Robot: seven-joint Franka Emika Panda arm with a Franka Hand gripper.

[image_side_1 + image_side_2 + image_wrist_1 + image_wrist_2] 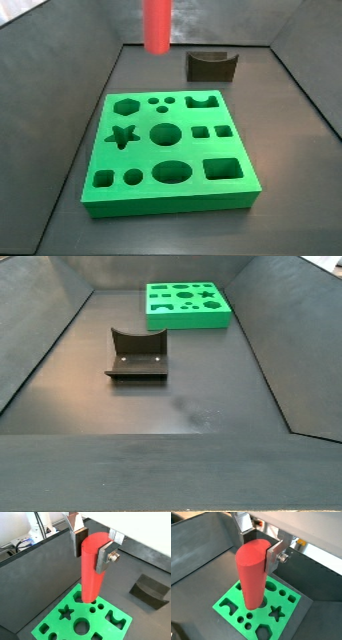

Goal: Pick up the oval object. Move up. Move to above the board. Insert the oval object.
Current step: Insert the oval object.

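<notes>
A: Where was the oval object (91,567)? Held in the pincer (92,548), fingers (104,556) clamped on its upper end, hanging upright over the board (61,627).

B: Seen also in a side view (158,25), well above the counter (294,140), left of the fixture (210,65). Probably stiff, light, smooth. Gripped near the top, so could tilt at the hole. Better taken lower, perhaps.
</notes>
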